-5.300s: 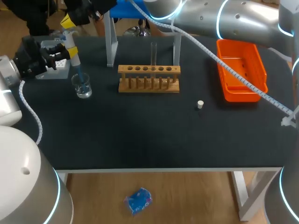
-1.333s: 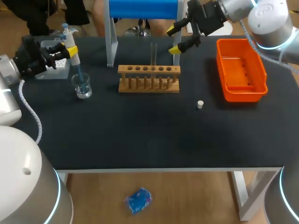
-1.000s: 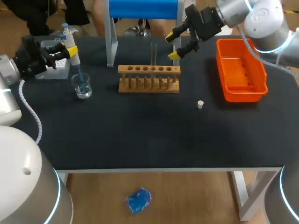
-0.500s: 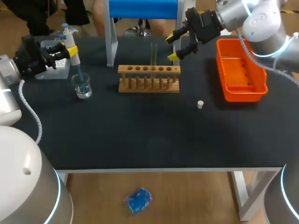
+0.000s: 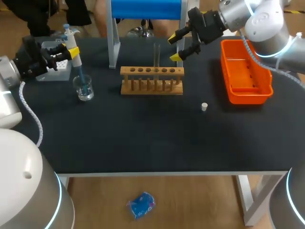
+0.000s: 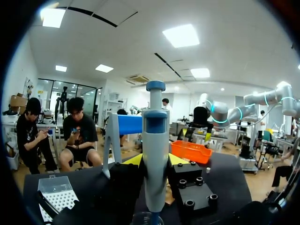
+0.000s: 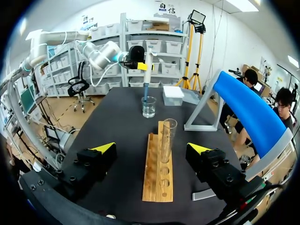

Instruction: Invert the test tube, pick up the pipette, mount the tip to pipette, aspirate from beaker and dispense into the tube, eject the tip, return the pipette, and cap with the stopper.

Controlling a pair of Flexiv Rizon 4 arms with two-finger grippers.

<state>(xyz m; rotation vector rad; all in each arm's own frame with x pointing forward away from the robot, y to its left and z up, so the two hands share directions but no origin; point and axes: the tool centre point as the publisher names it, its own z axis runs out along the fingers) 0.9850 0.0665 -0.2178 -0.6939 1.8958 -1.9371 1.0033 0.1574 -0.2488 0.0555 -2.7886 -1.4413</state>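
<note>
Over the black table (image 5: 143, 138), as the head camera has it, the left gripper (image 5: 70, 50) is closed on the white-and-blue plastic pipette (image 5: 75, 61). Its blue tip dips into the small clear glass beaker (image 5: 85, 88). The right gripper (image 5: 176, 46) hangs with its fingers spread wide just beside the clear glass test tube (image 5: 157, 53), which stands upright in the wooden tube rack (image 5: 151, 81). Neither finger touches the tube. The small white stopper (image 5: 204, 106) lies apart, between the rack and the orange plastic bin (image 5: 245, 71).

From the left wrist, the pipette (image 6: 155, 154) rises upright between the fingers, clamped at its barrel.

From the right wrist, the test tube (image 7: 166, 136) stands ahead of and between the parted fingers (image 7: 104, 147), mouth up. Thin glass of this kind is likely light, smooth and brittle. I would take it on the bare length above the rack (image 7: 157, 178), gently and squarely from both sides, lest it slip or crack.
</note>
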